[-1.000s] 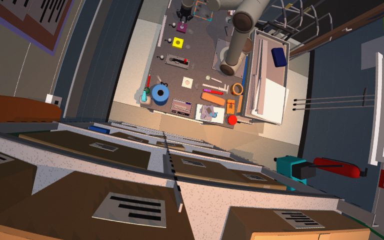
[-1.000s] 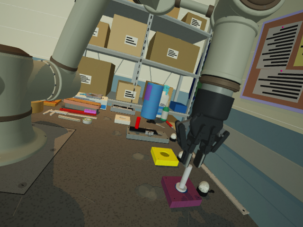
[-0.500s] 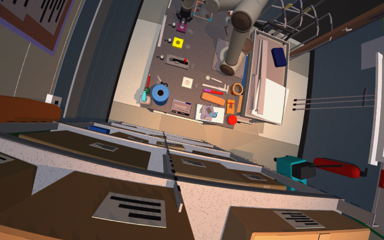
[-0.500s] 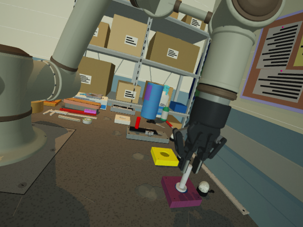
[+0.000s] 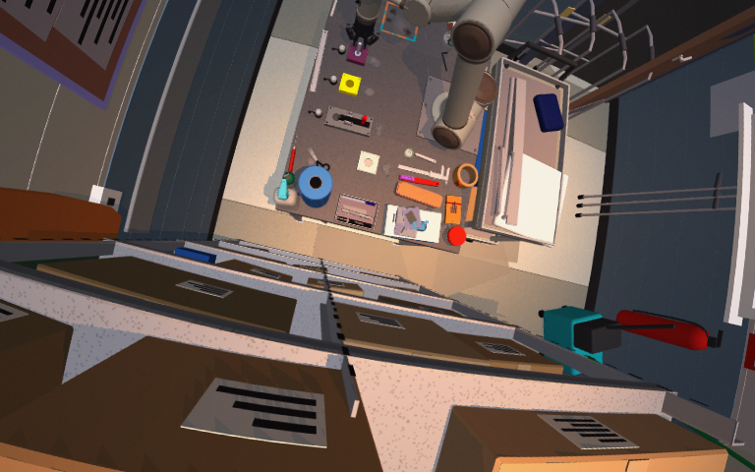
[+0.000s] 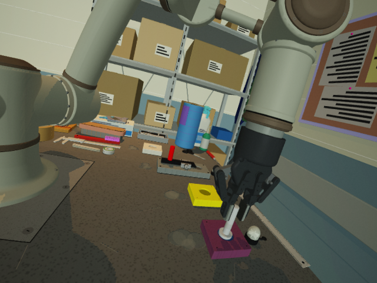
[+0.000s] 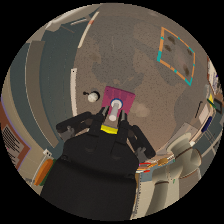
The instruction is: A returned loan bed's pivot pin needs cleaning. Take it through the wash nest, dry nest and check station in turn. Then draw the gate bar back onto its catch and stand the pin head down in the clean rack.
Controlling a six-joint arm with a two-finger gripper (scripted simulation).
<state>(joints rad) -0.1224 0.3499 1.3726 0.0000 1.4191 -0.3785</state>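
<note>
At the wall end of the brown table, the white pivot pin [image 6: 230, 221] [image 7: 114, 110] stands head down in the blue-ringed hole of the magenta nest block [image 6: 225, 239] [image 5: 357, 54] [image 7: 118, 98]. The yellow nest block [image 6: 204, 195] [image 5: 349, 84] lies just beyond it, and farther along sits the grey gate-bar fixture [image 6: 183, 167] [image 5: 348, 120] with its red handle [image 6: 171, 152]. A cream rack block [image 6: 152, 149] [image 5: 368, 162] lies past that. A white-knobbed marker [image 6: 253, 234] [image 7: 92, 97] stands beside the magenta block. My gripper [image 6: 235, 210] [image 7: 113, 115] stands over the magenta block, with the pin's shaft between its fingers, which do not grip it.
Behind the table a shelf unit carries cardboard boxes [image 6: 214, 64]. A blue cylinder [image 6: 188, 125] [image 5: 315, 184], a spray bottle [image 6: 206, 132], brushes and tape rolls crowd the table's far end. An orange-and-teal outlined square [image 7: 177, 56] marks open tabletop. The arm's base plate [image 6: 42, 195] fills the near left.
</note>
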